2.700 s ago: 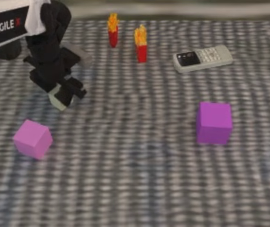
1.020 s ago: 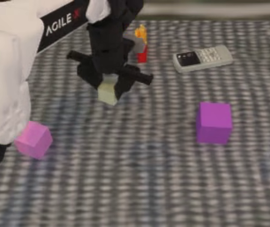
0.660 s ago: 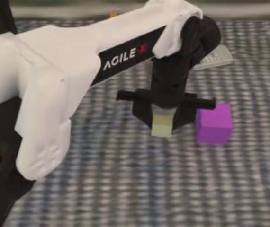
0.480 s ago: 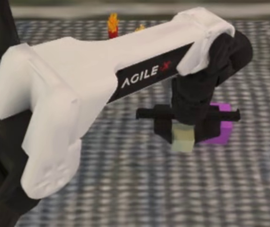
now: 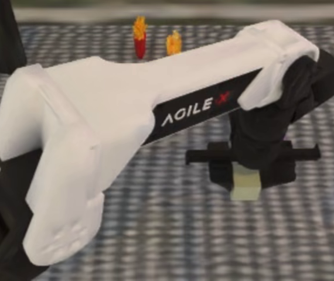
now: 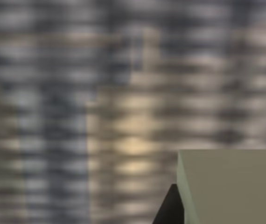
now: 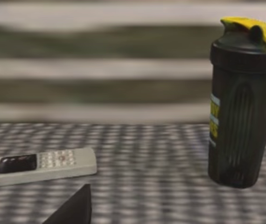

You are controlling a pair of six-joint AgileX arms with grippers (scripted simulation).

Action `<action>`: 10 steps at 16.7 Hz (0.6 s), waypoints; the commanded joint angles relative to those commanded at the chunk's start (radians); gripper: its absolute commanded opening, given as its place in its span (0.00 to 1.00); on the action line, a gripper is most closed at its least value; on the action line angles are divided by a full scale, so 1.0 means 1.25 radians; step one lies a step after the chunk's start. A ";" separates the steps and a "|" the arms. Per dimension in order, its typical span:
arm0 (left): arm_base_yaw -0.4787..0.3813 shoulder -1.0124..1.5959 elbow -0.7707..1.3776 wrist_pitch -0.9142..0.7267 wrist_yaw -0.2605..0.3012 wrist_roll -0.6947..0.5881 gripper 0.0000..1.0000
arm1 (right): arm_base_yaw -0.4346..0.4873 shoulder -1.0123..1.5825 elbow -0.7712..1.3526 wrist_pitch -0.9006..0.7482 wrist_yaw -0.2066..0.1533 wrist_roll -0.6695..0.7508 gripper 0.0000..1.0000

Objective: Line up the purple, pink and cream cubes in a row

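Note:
My left arm reaches across the table to the right half in the top view. Its gripper [image 5: 244, 175] is shut on the small cream cube [image 5: 244, 188], which hangs below the black fingers just above the cloth. In the left wrist view the cream cube [image 6: 231, 186] fills one corner, with a dark fingertip [image 6: 170, 212] against its side. The purple cube is hidden behind the left gripper. The pink cube is hidden under the white arm. My right arm is outside the top view; one dark fingertip [image 7: 74, 210] shows in its wrist view, with nothing held.
Two red fries cartons [image 5: 139, 38] [image 5: 173, 42] stand at the back of the table. The right wrist view shows a grey phone handset [image 7: 44, 165] lying on the cloth and a dark shaker bottle [image 7: 242, 107] with a yellow lid.
My left arm has carried the cream cube from the back left across to the right and slightly forward. It now covers the purple cube, and the arm hides the pink cube.

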 joint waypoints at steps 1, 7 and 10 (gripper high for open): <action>0.003 0.003 0.001 0.000 0.001 0.002 0.00 | 0.000 0.000 0.000 0.000 0.000 0.000 1.00; 0.003 0.019 -0.100 0.123 -0.001 0.005 0.00 | 0.000 0.000 0.000 0.000 0.000 0.000 1.00; 0.004 0.030 -0.160 0.192 0.000 0.004 0.00 | 0.000 0.000 0.000 0.000 0.000 0.000 1.00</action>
